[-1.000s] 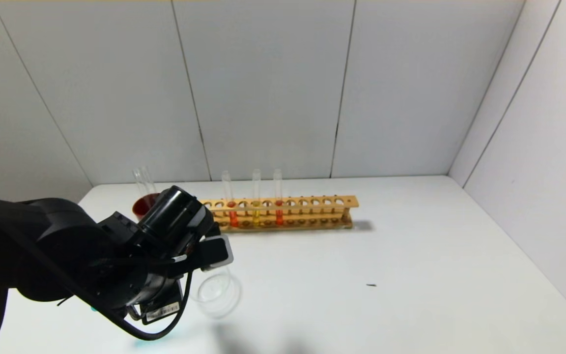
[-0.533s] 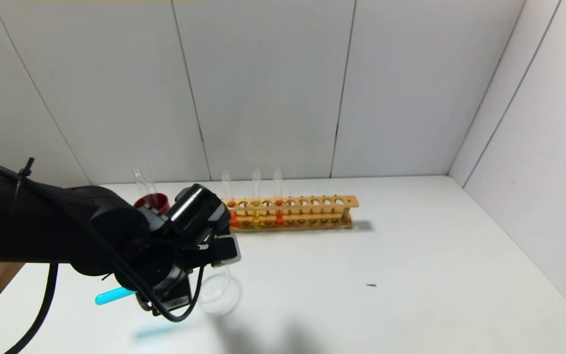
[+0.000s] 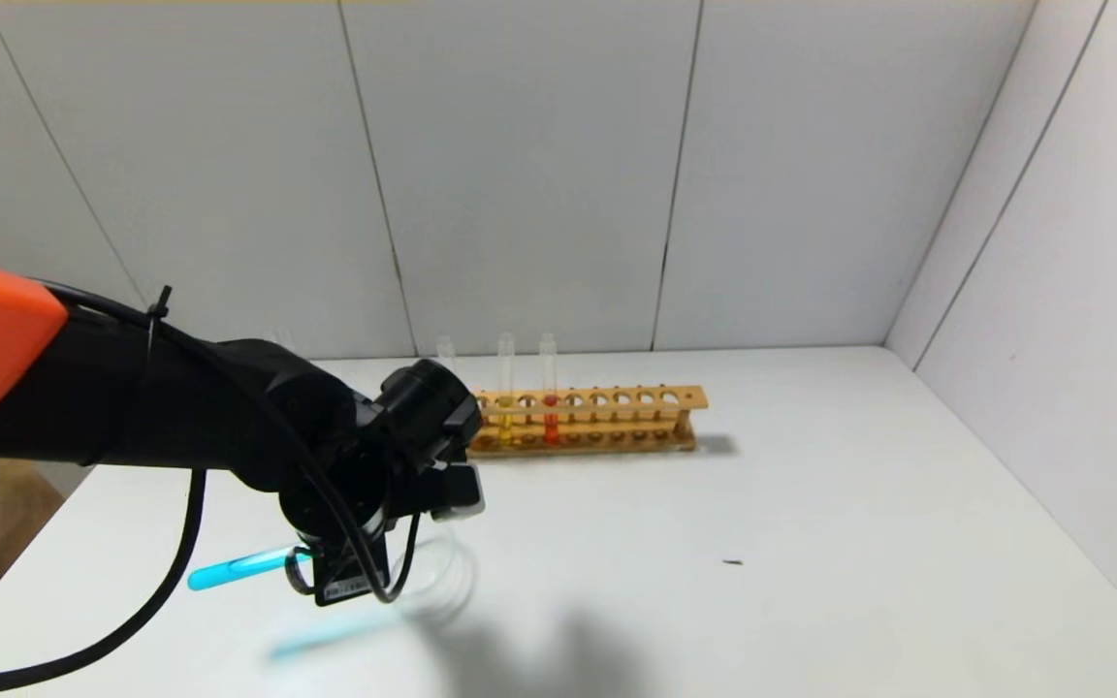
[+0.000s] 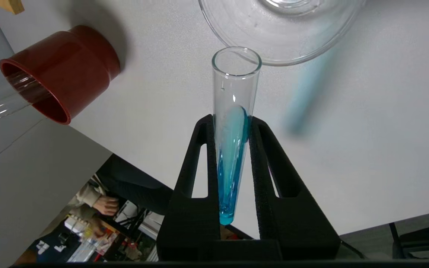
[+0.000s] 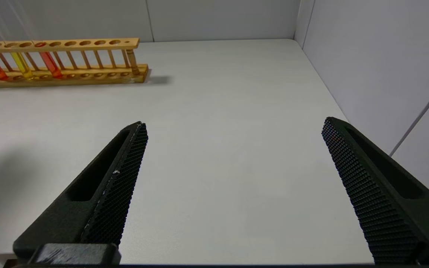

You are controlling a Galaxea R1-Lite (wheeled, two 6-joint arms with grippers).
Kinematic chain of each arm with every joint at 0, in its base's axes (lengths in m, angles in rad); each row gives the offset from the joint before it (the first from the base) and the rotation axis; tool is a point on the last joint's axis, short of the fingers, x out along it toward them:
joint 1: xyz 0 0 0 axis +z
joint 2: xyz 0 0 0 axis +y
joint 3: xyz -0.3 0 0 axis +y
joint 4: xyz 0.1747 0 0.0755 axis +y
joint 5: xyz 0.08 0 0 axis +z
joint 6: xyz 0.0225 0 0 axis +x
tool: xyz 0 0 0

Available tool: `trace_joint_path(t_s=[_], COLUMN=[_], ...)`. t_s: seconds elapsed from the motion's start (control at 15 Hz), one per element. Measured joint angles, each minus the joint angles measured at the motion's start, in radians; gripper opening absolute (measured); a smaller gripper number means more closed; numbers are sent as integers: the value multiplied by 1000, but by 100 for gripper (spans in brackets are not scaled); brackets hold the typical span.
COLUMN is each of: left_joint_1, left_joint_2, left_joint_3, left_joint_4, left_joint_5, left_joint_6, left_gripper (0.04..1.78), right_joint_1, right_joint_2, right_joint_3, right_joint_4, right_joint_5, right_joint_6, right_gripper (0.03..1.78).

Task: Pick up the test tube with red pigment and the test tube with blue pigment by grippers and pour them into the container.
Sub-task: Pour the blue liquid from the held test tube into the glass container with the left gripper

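Our left gripper [image 4: 232, 123] has its fingers [image 4: 264, 149] clamped on the mid-to-upper body of the test tube with blue pigment [image 4: 233, 130], a light, slick, fragile glass tube lying nearly level, its open mouth at the rim of the container [image 4: 237, 39]. We judge that a firm, gentle mid-body hold suits it. The white bench [image 3: 714, 543] is smooth, walled in by pale panels; our right gripper [image 5: 233, 149] hangs wide open above it.

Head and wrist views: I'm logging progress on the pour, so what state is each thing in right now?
left gripper: shut on the blue test tube, above the table beside the glass dish.
blue test tube: tilted near level, liquid inside, mouth toward the dish.
glass dish: looks empty.
red test tube: upright in the wooden rack.
right gripper: open, empty.
dark red cup: holds an empty glass tube.
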Motion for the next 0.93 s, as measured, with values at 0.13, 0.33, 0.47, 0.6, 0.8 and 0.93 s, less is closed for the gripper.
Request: trace_joint_path(t_s=[0.13, 0.33, 0.47, 0.6, 0.8, 0.93], left_joint_1=[2, 3, 4, 8, 9, 9], left_joint_2=[26, 69, 91, 106, 123, 130], left_joint_3=[-38, -80, -113, -148, -207, -221], left_joint_4=[17, 41, 91, 131, 224, 232], left_joint_5=[1, 1, 5, 23, 34, 36], left_joint_6=[1, 0, 0, 4, 4, 3], left_gripper=[32, 32, 32, 32, 32, 32], right_joint_1=[0, 0, 0, 0, 0, 0], right_joint_2=[0, 0, 0, 0, 0, 0], right_joint_3=[0, 0, 0, 0, 0, 0], right_joint_4=[0, 0, 0, 0, 0, 0], right_joint_5=[0, 0, 0, 0, 0, 0], right_joint_6=[0, 0, 0, 0, 0, 0], right_gripper=[171, 171, 171, 171, 171, 171])
